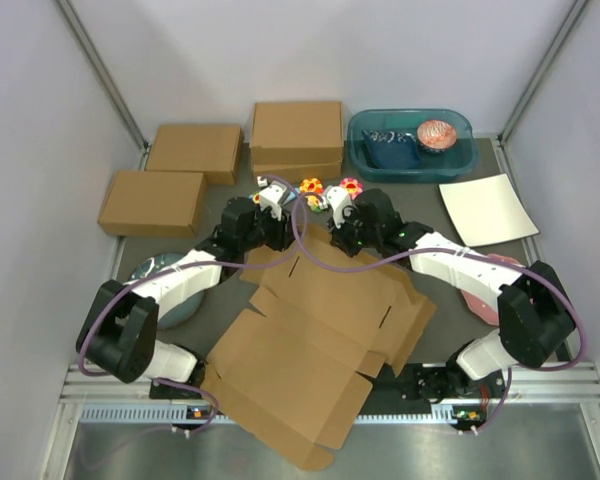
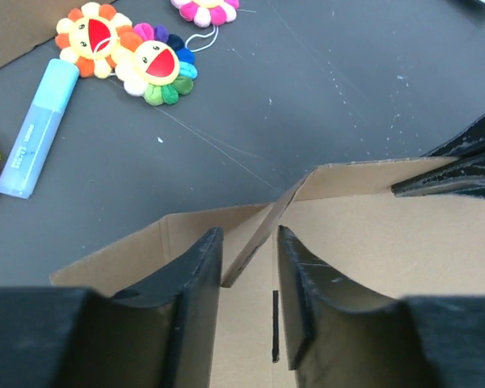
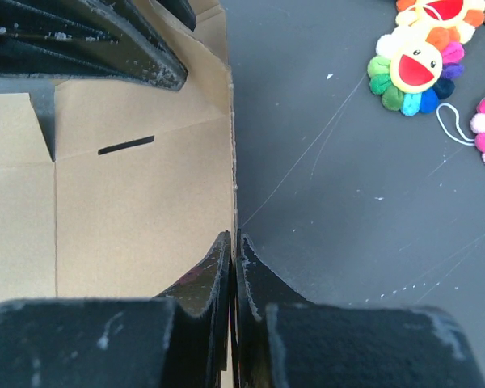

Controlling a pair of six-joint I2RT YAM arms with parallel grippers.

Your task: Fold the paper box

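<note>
Left arm [image 1: 185,272], right arm [image 1: 450,262]: white shells, chunky black joints, a purple cable [image 1: 315,250] looping off each.

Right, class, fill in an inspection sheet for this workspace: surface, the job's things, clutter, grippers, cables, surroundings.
Surface: dark table mat, lightly scratched.
Job's things: paper box, mostly flat, far edge lifted.
Clutter: three made-up boxes, teal tub, white sheet, flower toys, blue marker.
Grippers: left gripper open, astride a flap; right gripper shut on the box's edge.
Cables: purple cables looping along both arms.
Surroundings: pale enclosure walls.
</note>
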